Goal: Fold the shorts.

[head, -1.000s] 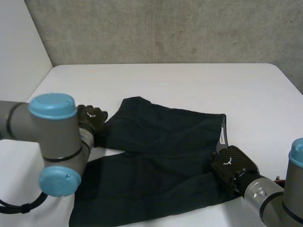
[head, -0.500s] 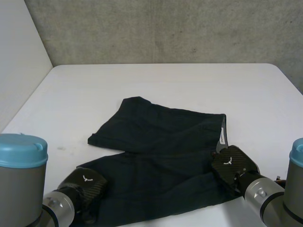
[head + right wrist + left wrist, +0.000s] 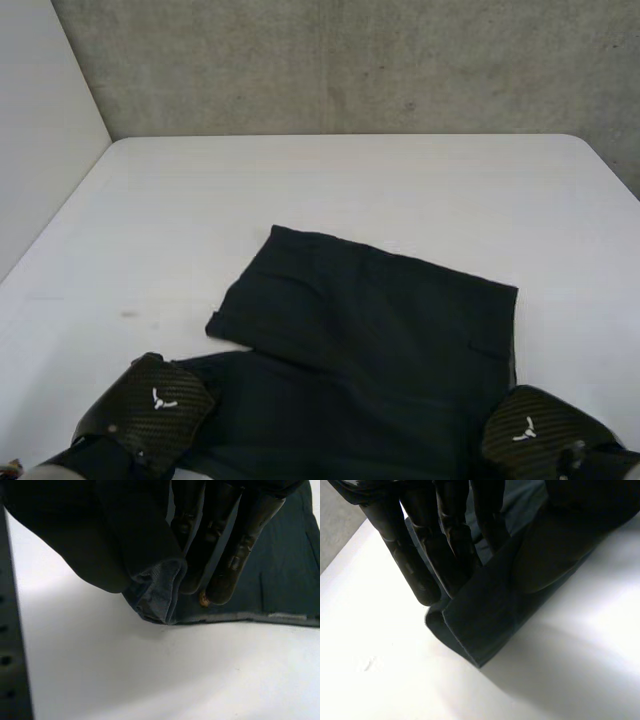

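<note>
The dark shorts (image 3: 370,340) lie spread on the white table (image 3: 330,180), waist toward my right, legs toward my left. At the near leg's hem sits my left hand (image 3: 150,410); in the left wrist view its fingers (image 3: 437,550) are curled onto the hem (image 3: 480,625), which lifts off the table between fingers and thumb. My right hand (image 3: 530,440) is at the near waist corner. In its wrist view a bunched fold of waistband (image 3: 157,592) is pinched between the thumb and the fingers (image 3: 220,545).
A grey concrete wall (image 3: 350,60) stands behind the table's far edge, and a pale wall (image 3: 40,130) runs along the left side. Bare tabletop lies beyond the shorts and to both sides.
My left hand went from the far leg's hem to the near leg's hem and closed on it. Both hands and the shorts have shifted toward the table's near edge.
</note>
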Motion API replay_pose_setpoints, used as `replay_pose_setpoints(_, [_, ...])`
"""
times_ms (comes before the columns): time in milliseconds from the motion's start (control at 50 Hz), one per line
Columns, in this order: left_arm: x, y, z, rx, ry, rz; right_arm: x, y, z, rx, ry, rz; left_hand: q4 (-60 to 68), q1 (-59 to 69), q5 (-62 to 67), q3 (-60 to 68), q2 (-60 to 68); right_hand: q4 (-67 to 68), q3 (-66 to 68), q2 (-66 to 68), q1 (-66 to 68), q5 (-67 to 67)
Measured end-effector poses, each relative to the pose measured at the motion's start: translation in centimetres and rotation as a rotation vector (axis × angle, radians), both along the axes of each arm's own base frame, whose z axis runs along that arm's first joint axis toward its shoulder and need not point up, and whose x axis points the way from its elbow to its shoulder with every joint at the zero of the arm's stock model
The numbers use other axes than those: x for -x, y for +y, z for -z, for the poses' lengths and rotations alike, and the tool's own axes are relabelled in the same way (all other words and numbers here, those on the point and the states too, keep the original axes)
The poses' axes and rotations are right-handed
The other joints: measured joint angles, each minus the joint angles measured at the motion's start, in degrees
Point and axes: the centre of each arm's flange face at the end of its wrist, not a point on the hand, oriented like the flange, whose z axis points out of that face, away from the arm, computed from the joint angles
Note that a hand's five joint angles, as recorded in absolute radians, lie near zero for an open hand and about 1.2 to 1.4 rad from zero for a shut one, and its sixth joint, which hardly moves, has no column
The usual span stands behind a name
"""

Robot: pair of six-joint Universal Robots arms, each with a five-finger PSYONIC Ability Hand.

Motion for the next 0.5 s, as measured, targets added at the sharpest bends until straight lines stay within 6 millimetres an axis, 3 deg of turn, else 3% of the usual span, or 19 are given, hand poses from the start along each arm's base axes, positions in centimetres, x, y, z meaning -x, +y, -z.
replay_pose_setpoints(140, [1.3, -1.9, -0.5, 0.077, 0.016, 0.014, 0.2, -2.4, -1.4, 0.007, -0.118, 0.016, 0.02, 0.00, -0.04, 0.00, 0.09, 0.00, 0.00, 0.00, 0.00, 0.00])
replay_pose_setpoints(320, [6.8, -10.4, 0.0, 0.284, 0.158, -0.017, -0.3, -9.0, 0.4, 0.038, -0.221, 0.180, 0.03, 0.00, -0.04, 0.00, 0.14, 0.00, 0.00, 0.00, 0.00, 0.00])
replay_pose_setpoints(340, [8.0, -12.2, 0.4, 0.328, 0.178, -0.017, -0.5, -10.4, 0.8, 0.070, -0.223, 0.219, 0.03, 0.00, -0.04, 0.00, 0.14, 0.00, 0.00, 0.00, 0.00, 0.00])
replay_pose_setpoints(500, [12.6, -18.6, 3.1, 0.465, 0.164, 0.009, -1.0, -15.4, 2.0, 0.220, -0.227, 0.312, 0.03, 0.00, -0.04, 0.00, 0.14, 0.00, 0.00, 0.00, 0.00, 0.00])
